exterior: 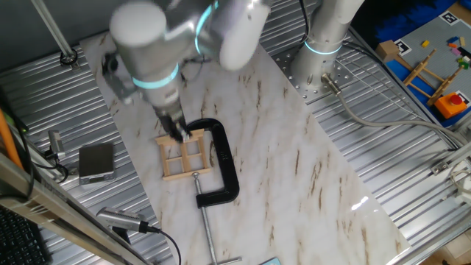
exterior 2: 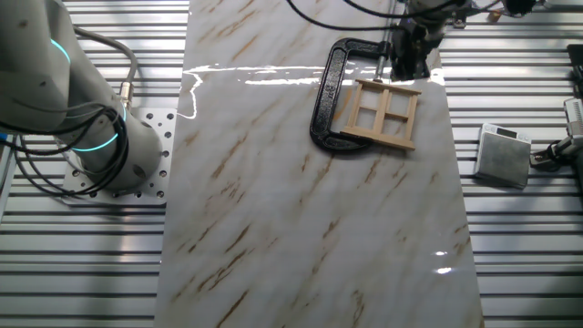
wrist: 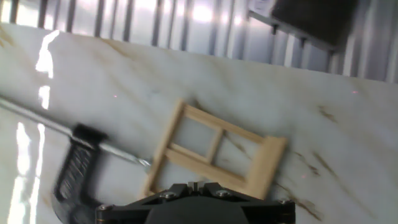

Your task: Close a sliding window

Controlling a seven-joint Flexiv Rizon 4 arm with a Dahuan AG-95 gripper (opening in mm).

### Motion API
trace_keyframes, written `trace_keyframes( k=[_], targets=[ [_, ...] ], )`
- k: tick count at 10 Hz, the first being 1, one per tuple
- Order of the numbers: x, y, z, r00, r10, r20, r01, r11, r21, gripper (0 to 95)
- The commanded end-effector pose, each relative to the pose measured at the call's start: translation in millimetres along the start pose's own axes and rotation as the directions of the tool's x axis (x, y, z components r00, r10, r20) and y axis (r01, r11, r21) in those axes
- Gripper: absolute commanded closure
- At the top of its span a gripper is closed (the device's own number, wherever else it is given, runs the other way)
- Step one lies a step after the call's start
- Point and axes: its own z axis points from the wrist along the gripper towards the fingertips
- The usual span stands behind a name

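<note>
The sliding window (exterior: pixel 185 156) is a small pale wooden frame with four panes, lying flat on the marble slab (exterior: pixel 294 169). A black C-clamp (exterior: pixel 224 165) holds its side. It also shows in the other fixed view (exterior 2: pixel 383 114) and in the hand view (wrist: pixel 214 149). My gripper (exterior: pixel 176 132) stands over the window's far edge, fingertips well above the frame. In the other fixed view the gripper (exterior 2: pixel 405 66) is above the window's top edge next to the clamp screw. In the hand view the gripper (wrist: pixel 193 185) has its fingers pressed together with nothing between them.
The C-clamp (exterior 2: pixel 323 100) curves round the window's side, its steel screw (wrist: pixel 37 115) running along the slab. A grey box (exterior: pixel 96 162) sits off the slab on the ribbed metal table. My own arm's base (exterior: pixel 320 51) stands at the back.
</note>
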Motion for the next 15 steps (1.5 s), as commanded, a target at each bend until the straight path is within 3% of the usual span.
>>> trace_keyframes(
  k=[1, 4, 10, 11, 13, 15],
  targets=[
    [-6.0, 15.2, 8.8, 1.000, 0.014, 0.004, -0.014, 1.000, 0.004, 95.0],
    [-7.5, 20.5, 11.8, 1.000, -0.001, 0.001, 0.001, 1.000, 0.010, 95.0],
    [-7.4, 20.3, 11.7, 1.000, -0.001, 0.009, 0.002, 0.999, -0.045, 95.0],
    [-7.4, 20.3, 11.7, 0.999, 0.036, 0.027, -0.034, 0.998, -0.043, 95.0],
    [-8.5, 19.9, 12.2, 0.990, 0.138, 0.020, -0.137, 0.989, -0.048, 95.0],
    [-16.4, 15.0, 20.8, 0.986, 0.163, 0.023, -0.161, 0.984, -0.073, 95.0]
  ],
)
